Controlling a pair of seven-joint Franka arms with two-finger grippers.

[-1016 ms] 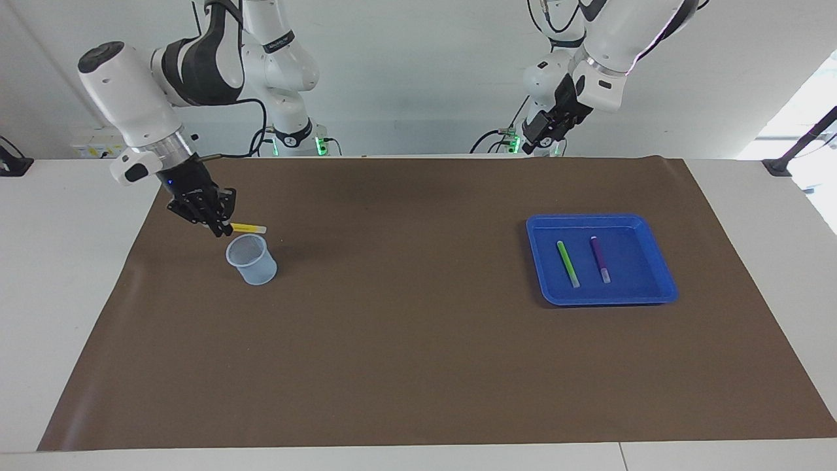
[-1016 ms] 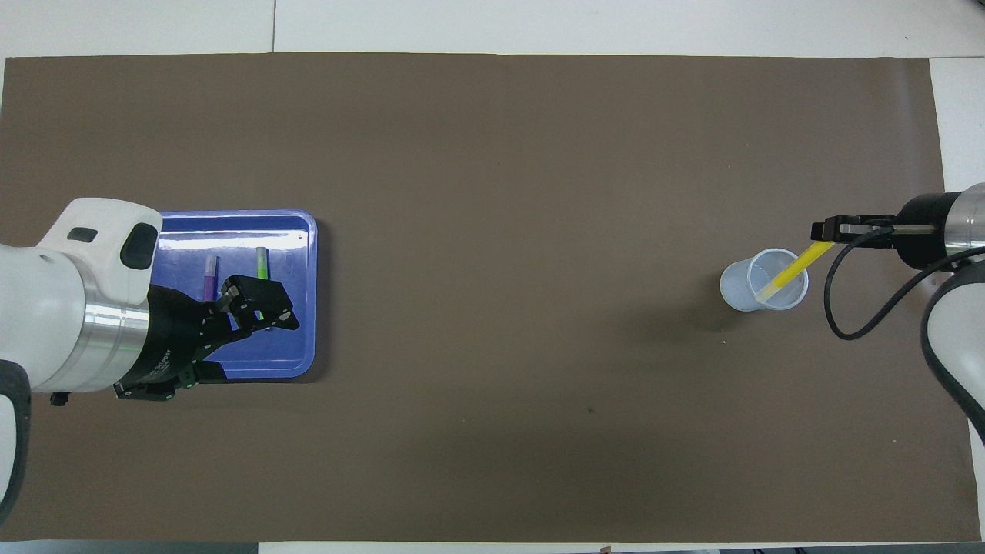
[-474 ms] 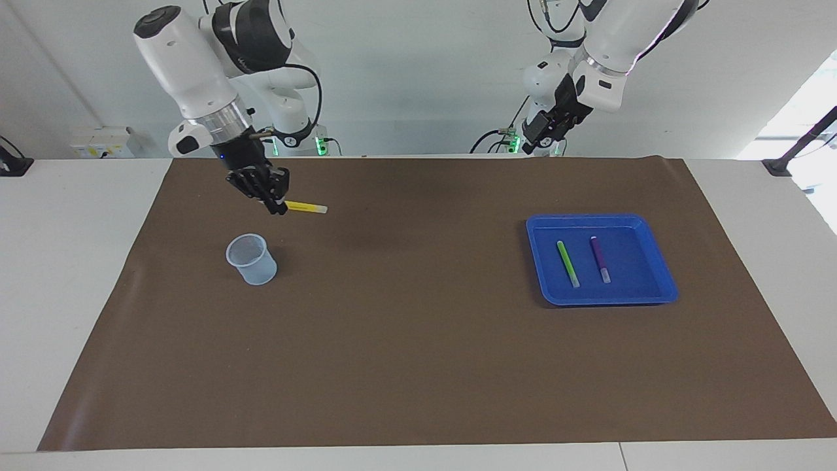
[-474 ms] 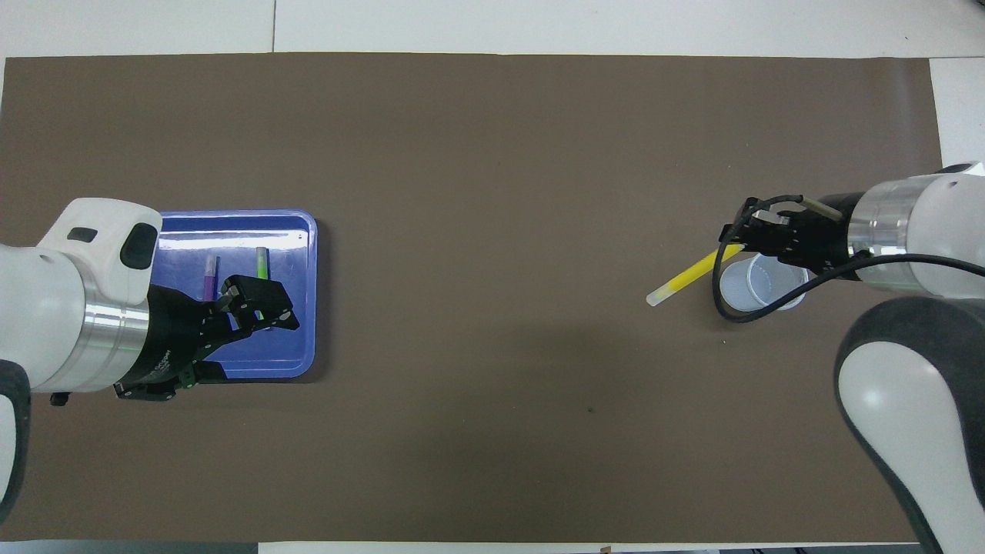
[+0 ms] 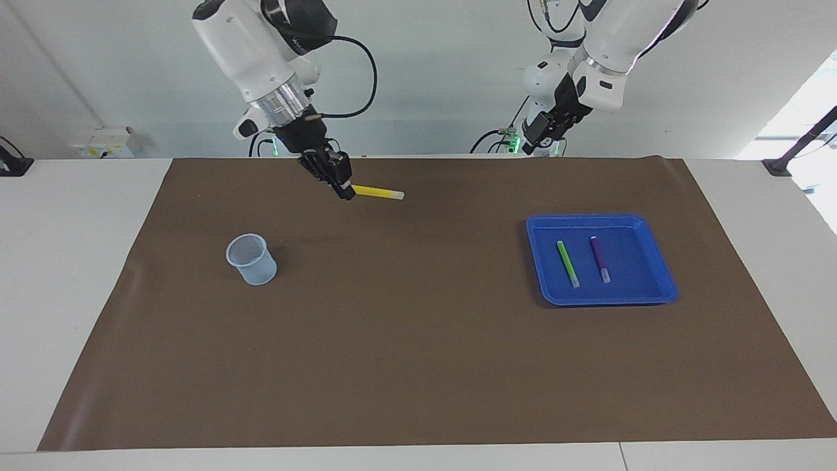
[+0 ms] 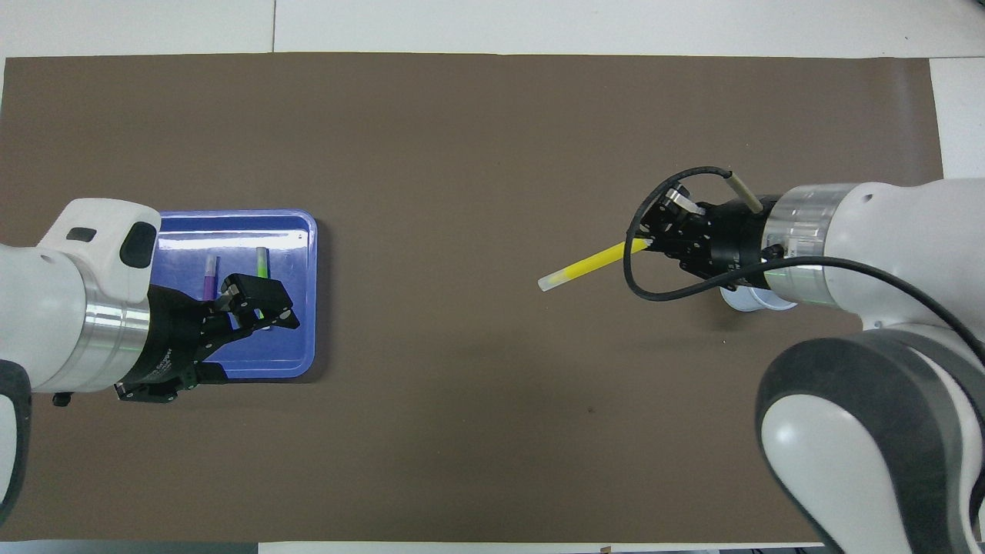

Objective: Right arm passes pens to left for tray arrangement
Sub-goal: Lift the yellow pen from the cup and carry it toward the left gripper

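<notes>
My right gripper [image 5: 344, 190] [image 6: 651, 243] is shut on one end of the yellow pen [image 5: 378, 192] [image 6: 589, 264]. It holds the pen roughly level in the air over the brown mat, pale cap pointing toward the left arm's end. The blue tray [image 5: 601, 296] [image 6: 231, 216] lies at the left arm's end. In it the green pen [image 5: 567, 263] [image 6: 262, 263] and the purple pen [image 5: 600, 259] [image 6: 210, 277] lie side by side. My left gripper [image 5: 533, 140] [image 6: 260, 305] waits raised over the tray, open and holding nothing.
A small translucent pale-blue cup [image 5: 252, 260] [image 6: 748, 302] stands on the mat toward the right arm's end, partly covered by the right wrist in the overhead view. The brown mat [image 5: 418, 353] covers most of the white table.
The right gripper has lifted away from the cup and carried the yellow pen toward the middle of the table. The left arm has stayed still.
</notes>
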